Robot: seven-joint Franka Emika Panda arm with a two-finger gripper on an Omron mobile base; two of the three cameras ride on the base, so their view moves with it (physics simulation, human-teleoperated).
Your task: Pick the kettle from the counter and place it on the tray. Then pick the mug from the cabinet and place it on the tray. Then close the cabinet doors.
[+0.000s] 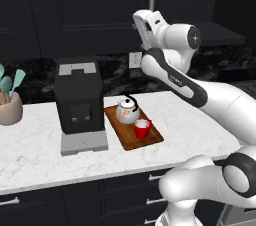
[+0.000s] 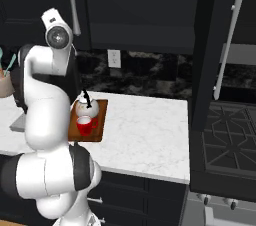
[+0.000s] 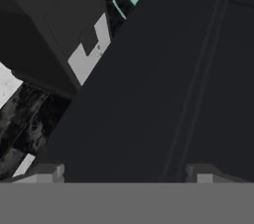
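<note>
Reddish-brown tray (image 1: 150, 140) on the marble counter (image 1: 35, 155) carries 1 white kettle (image 1: 127, 112) & 1 red mug (image 1: 142, 129), mug just in front of kettle. Gripper (image 3: 126, 171) up close to a black cabinet door (image 3: 163, 84), fingertips (image 3: 49, 172) spread wide, nothing btwn them. 2 silver bar handles (image 2: 72, 5) in right base view; right door (image 2: 210, 45) stands open. 1 black coffee machine (image 1: 79, 101) left of tray, 1 beige utensil pot (image 1: 10, 107) far left.

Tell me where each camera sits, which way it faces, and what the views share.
Left base view: behind the arm's left, facing the counter; arm rises lower right.
Right base view: behind its right, facing the open cabinet door; arm lower left.
Hand view: on the hand, close against a black door panel; fingers at the bottom.
Both base views share tray, kettle, mug.
</note>
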